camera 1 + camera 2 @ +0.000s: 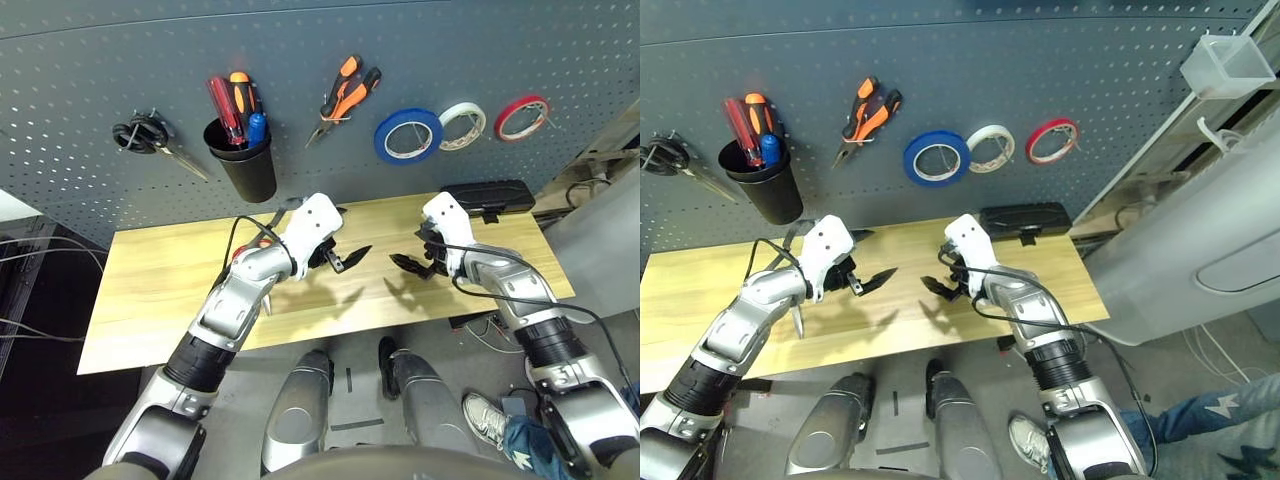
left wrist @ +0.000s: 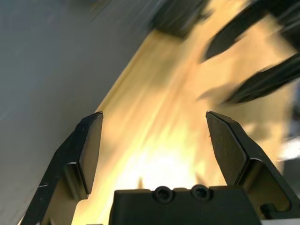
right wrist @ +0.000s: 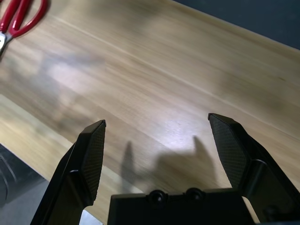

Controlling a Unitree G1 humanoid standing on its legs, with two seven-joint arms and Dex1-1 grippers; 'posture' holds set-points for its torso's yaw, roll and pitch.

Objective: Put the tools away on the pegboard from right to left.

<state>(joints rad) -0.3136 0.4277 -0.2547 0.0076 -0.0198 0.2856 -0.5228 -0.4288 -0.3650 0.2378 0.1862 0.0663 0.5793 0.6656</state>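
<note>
pegboard (image 1: 420, 60): dark grey-blue panel dotted with small holes, standing behind my tabletop (image 1: 150, 290); it carries most of the tools

blue tape ring (image 1: 408, 135): hung flat on the pegboard, just left of a white tape ring (image 1: 462, 125); a red tape ring (image 1: 522, 117) hangs further right

pliers (image 1: 343, 98): orange-and-black handles up and to the right, nose down and to the left; long axis slanted across the board, left of the blue ring

black cup (image 1: 244, 158): fixed to the pegboard left of the pliers; it holds the small blue-handled screwdriver (image 1: 256, 127) upright, handle up, beside a red-handled driver (image 1: 222, 107) and an orange-capped one (image 1: 240, 92)

black-handled scissors (image 1: 150, 138): hung at the far left of the board, blades slanting down and to the right

red-handled scissors (image 3: 18, 18): lying flat on the tabletop; seen past my right jaws in the wrist view; in the head view a bit of red shows behind my left forearm; which way the blades point I cannot tell

left jaws (image 1: 346, 259): spread wide apart, holding nothing, touching nothing; hovering over bare wood, pointing towards my right jaws

right jaws (image 1: 412, 265): spread wide apart, empty; over bare wood, pointing towards the left pair; the two tips near each other but apart

black case (image 1: 488, 196): lying at the back right of the tabletop, against the pegboard
</note>
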